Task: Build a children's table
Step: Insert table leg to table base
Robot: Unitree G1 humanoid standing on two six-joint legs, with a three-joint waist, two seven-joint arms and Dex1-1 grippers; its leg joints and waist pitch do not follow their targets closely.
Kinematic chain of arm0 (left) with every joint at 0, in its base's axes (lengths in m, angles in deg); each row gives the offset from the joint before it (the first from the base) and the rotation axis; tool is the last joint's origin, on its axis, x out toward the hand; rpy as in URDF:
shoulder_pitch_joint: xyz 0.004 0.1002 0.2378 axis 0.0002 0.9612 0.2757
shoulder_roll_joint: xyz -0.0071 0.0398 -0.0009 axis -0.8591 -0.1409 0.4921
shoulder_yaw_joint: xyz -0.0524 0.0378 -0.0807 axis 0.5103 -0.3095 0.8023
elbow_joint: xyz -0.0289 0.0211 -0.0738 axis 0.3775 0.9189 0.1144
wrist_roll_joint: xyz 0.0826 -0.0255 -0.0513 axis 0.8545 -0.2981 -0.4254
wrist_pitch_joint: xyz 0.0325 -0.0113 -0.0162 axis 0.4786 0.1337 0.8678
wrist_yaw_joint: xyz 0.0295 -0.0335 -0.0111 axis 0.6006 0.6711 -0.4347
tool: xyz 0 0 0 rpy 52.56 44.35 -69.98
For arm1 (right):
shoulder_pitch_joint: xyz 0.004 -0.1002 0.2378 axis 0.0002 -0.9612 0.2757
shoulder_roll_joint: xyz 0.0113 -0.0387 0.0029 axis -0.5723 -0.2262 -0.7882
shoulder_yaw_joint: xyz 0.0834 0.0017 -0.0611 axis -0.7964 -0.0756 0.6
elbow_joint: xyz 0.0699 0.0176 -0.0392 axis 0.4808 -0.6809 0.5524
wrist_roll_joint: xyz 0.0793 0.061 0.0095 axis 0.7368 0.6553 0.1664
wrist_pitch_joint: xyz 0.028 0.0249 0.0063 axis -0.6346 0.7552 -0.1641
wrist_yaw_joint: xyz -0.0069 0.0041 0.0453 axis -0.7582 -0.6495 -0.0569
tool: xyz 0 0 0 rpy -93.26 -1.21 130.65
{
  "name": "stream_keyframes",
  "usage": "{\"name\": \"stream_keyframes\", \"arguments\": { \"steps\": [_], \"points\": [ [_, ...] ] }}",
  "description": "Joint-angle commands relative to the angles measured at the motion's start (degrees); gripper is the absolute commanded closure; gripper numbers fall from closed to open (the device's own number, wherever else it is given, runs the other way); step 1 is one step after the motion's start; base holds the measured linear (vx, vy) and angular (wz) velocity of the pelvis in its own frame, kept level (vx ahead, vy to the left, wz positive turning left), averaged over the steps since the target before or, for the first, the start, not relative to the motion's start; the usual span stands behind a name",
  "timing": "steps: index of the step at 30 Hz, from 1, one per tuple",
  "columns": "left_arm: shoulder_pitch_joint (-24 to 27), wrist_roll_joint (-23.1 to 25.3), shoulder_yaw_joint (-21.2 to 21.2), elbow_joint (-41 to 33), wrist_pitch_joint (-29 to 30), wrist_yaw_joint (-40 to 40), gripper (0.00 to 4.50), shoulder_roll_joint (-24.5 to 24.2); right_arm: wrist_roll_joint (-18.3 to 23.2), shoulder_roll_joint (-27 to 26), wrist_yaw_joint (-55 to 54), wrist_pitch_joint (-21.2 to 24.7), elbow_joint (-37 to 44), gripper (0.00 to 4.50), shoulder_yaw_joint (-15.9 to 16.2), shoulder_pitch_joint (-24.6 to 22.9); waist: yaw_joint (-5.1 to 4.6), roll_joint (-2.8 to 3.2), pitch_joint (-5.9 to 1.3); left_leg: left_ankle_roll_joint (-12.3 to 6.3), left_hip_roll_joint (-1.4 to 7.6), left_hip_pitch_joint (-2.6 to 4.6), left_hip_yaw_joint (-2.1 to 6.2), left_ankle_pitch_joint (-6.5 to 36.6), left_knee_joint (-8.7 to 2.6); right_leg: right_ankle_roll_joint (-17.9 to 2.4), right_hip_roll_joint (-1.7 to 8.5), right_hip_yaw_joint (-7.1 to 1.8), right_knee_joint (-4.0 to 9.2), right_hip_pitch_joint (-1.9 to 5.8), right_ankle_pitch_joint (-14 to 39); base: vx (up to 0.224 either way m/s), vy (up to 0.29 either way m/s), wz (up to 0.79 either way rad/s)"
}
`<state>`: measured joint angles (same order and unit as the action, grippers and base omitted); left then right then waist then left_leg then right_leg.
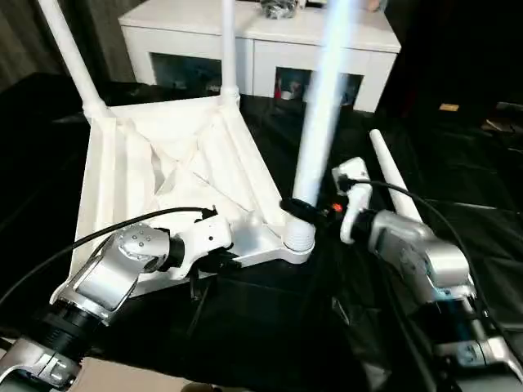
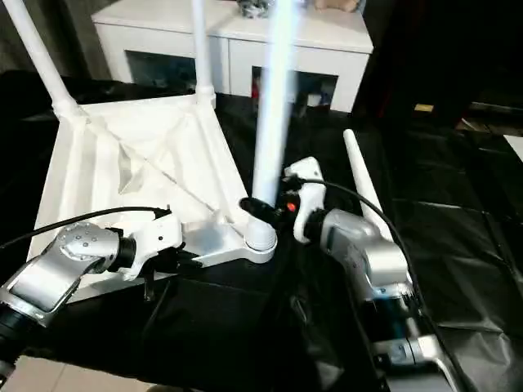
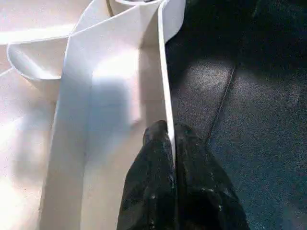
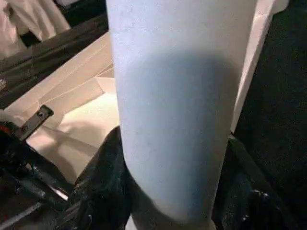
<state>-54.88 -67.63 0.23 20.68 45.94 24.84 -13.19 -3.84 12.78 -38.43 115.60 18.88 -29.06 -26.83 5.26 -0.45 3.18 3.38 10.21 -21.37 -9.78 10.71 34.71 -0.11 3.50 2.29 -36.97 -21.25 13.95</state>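
Tabletop (image 1: pixel 163 163) is lying upside down on the black-covered table (image 1: pixel 458 212), ribbed underside facing up, with two legs already standing in the far corner sockets: far-left leg (image 1: pixel 69 53) and far-right leg (image 1: pixel 229 49). A third leg (image 1: pixel 323 114) is standing with its long axis nearly upright, leaning slightly away from the robot, its thick end sitting in the near-right corner socket (image 1: pixel 299 237). The right gripper (image 1: pixel 301 207) is reaching in from the right side, and its fingers (image 4: pixel 103 187) are wrapping the leg's base just above the socket collar, one on each side of the tube. The right forearm is angling up and inward from the lower right, wrist bent toward the socket. The left gripper (image 3: pixel 169 143) is clenching the thin near edge wall of the tabletop, one finger on each side of the wall, a little to the left of that same socket; the left forearm is lying low and crossing in from the lower left. A fourth leg (image 1: pixel 392 184) is lying flat on the table just beyond the right wrist, thin end pointing away from the robot. Judgement: the leg is probably being seated, and that calls for its axis lining up with the socket while the left arm braces the tabletop. A white cabinet (image 1: pixel 261 41) is standing behind.
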Motion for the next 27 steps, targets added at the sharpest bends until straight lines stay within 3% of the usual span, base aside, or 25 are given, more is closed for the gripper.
{"name": "stream_keyframes", "arguments": {
  "steps": [1,3,4,8,12,20,26,27],
  "points": [
    [-0.4,-0.1,-0.5,-1.3,-2.5,1.1,4.50,0.4,-1.1,1.1,0.2,-0.2,-0.9,2.64,0.2,0.8,-0.42,0.04,-3.72,0.33,2.83,0.98,0.69,6.1,-4.39,-13.1,4.45,-2.63,3.84,1.86,-2.1,0.000,0.000,0.00],
    [-0.6,0.0,0.0,-0.5,-2.6,0.6,4.50,0.9,-1.4,1.4,1.2,0.2,-1.3,2.64,0.8,0.6,-0.41,0.02,-3.59,0.54,2.85,1.07,0.61,7.2,-4.45,-12.9,4.46,-2.68,4.04,1.74,-0.7,0.000,0.000,0.00],
    [-0.7,-0.1,0.4,-0.2,-2.5,0.2,4.50,1.1,-1.5,1.5,1.6,0.2,-1.0,2.64,1.1,0.1,-0.39,-0.39,-3.54,0.63,2.89,1.10,0.55,7.8,-4.51,-12.8,4.54,-2.73,4.22,1.77,0.5,0.000,0.000,0.00],
    [-0.8,0.1,1.1,0.8,-2.9,-0.6,4.50,1.4,-1.3,1.2,1.7,-0.5,-0.4,2.64,1.0,-2.0,-0.14,-0.17,-3.45,0.99,3.04,1.17,0.60,8.7,-4.59,-12.1,4.72,-2.82,4.43,1.61,3.0,0.000,0.000,0.00],
    [-0.9,-0.6,2.4,1.4,-2.6,-1.2,4.50,1.8,-0.3,-0.5,-0.9,-3.2,0.8,2.64,-1.5,-7.2,-0.14,0.03,-3.45,1.30,3.00,1.13,0.73,9.1,-4.77,-11.7,4.67,-2.79,4.43,1.59,3.3,0.000,0.000,0.00],
    [-0.7,-0.8,3.2,2.0,-3.0,-1.5,4.50,2.0,0.2,-3.3,-5.6,-9.2,0.3,2.64,-6.2,-12.3,-0.18,0.44,-3.19,2.01,3.04,1.29,0.79,12.5,-5.14,-11.4,4.72,-2.88,5.00,1.29,6.6,0.000,0.000,0.00],
    [-0.9,-0.7,3.6,2.3,-3.1,-2.1,4.50,2.4,-2.6,-2.7,-5.7,-13.7,3.8,2.65,-3.9,-16.8,-0.21,0.39,-3.13,2.15,3.12,1.44,0.88,14.1,-5.33,-10.8,4.71,-2.98,5.29,1.10,8.9,0.000,0.000,0.00],
    [-1.0,-0.6,3.7,2.3,-3.1,-2.4,4.50,2.5,-3.6,-2.4,-5.5,-14.7,4.8,2.65,-2.9,-17.6,-0.16,-0.16,-3.15,1.91,3.13,1.33,0.78,13.5,-5.33,-10.5,4.66,-2.95,5.33,1.20,8.5,0.000,0.000,0.00]
  ]
}}
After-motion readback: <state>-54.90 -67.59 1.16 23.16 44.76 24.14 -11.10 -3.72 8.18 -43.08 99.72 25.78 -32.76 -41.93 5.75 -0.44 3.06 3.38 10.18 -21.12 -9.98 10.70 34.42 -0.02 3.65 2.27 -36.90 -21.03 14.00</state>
